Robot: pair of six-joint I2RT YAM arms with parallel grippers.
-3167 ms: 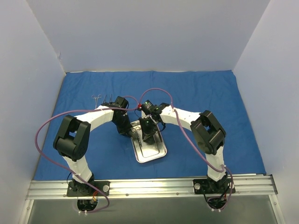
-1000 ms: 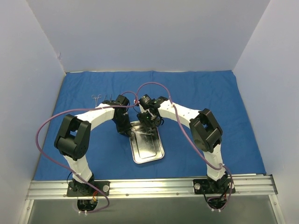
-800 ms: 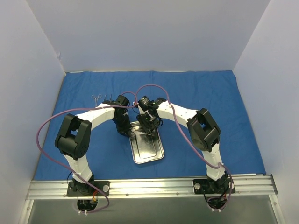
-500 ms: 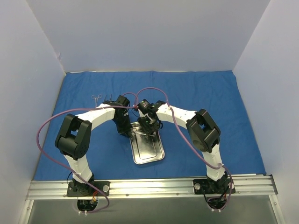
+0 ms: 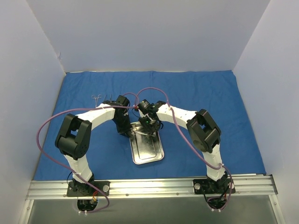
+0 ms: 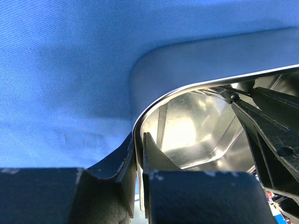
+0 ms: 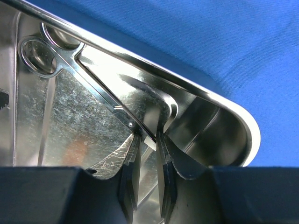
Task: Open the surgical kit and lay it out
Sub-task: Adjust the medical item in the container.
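Left gripper (image 6: 138,140) clamped on tray (image 6: 196,86) rim; right gripper (image 7: 148,140), jaws close-set about scissors (image 7: 84,79) tip inside tray, firm hold not discernible.

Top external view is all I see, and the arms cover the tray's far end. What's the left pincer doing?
Observer: The left pincer is shut on the rim of the steel tray at a rounded corner, one finger inside, one outside.
Operator: And the right one?
Observer: The right pincer is inside the tray, fingers either side of a scissor-like instrument; whether they pinch it, I can't tell.
Operator: Its handles?
Observer: Its finger rings lie away from the pincer, near the tray wall.
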